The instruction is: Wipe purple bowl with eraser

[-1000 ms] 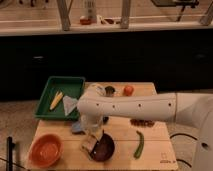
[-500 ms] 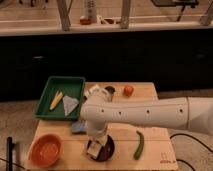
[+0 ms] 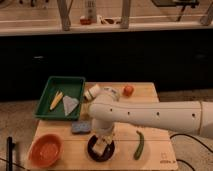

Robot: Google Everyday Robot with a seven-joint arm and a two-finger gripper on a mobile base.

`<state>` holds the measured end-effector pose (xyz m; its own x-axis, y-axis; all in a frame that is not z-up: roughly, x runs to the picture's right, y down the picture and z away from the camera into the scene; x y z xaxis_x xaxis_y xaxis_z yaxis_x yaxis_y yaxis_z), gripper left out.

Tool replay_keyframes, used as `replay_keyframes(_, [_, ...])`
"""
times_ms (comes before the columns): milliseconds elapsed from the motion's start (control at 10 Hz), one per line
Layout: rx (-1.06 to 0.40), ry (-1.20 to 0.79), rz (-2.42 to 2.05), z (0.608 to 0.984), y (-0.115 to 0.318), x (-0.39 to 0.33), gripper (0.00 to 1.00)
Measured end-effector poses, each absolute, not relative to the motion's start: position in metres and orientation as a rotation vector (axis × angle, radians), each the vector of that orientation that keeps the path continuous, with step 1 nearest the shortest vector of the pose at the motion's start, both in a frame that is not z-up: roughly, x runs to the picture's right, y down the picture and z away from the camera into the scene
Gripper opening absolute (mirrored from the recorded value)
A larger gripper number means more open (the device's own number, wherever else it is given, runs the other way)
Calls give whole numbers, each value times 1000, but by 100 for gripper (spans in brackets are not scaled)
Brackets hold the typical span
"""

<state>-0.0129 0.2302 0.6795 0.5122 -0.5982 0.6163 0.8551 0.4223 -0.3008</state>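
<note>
High camera overlooks table [image 3: 156,144], claw [image 3: 102,143] at purple bowl [image 3: 92,150].

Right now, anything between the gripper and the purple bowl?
Nothing visible. The gripper is down over the purple bowl, with the eraser at its tip inside the bowl. The blue-grey pad and green pepper lie off to the sides.

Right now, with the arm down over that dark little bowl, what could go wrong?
The end effector hangs over the purple bowl, the eraser in it. Nothing braces the bowl, so wiping might slide it across the table. A wide stroke could also bump the green pepper or the blue-grey pad beside it.
</note>
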Motion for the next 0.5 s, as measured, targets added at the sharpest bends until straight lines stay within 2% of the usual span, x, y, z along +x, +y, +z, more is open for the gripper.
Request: replay_keyframes(500, [-641,-457,-951,679,230,-14,0])
